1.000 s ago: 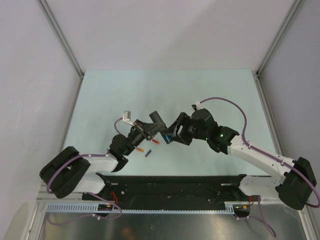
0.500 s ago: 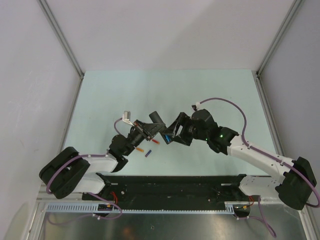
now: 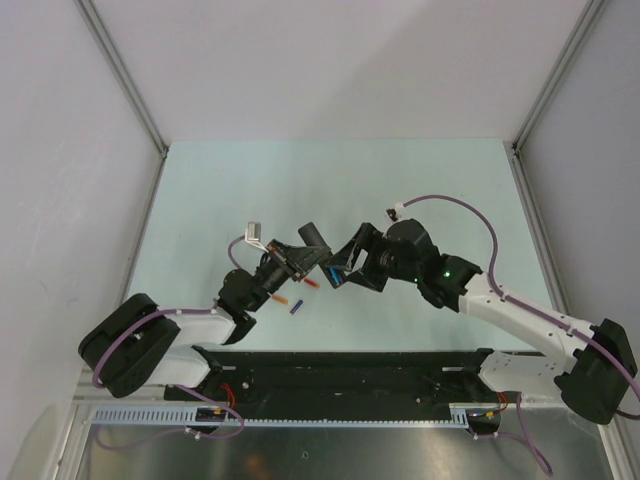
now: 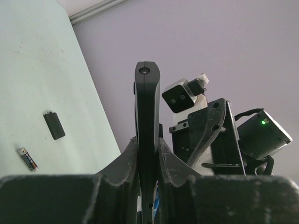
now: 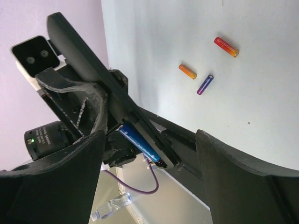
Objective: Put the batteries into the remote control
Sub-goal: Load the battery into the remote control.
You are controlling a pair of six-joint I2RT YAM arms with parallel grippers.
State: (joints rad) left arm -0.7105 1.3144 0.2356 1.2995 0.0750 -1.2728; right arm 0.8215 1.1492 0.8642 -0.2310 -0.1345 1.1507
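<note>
Above the worktop (image 3: 400, 190), the left pincer (image 4: 147, 144) is clamped on the remote control (image 4: 147, 107), held flat. The right pincer (image 5: 149, 135) stands open around the remote's lower end. There a blue battery (image 5: 139, 143) lies in the open compartment, seemingly seated or nearly so. Probably one cell more is needed. Red (image 5: 226, 46), orange (image 5: 187, 71) and purple (image 5: 204, 84) batteries lie loose, and a black plate (image 4: 54, 125), likely the cover, lies apart.

A robot lab test cell: pale green table (image 3: 420, 180) walled by plain panels (image 3: 340, 60) on aluminium posts (image 3: 122, 72), slotted cable duct (image 3: 140, 413) at 6 o'clock.
</note>
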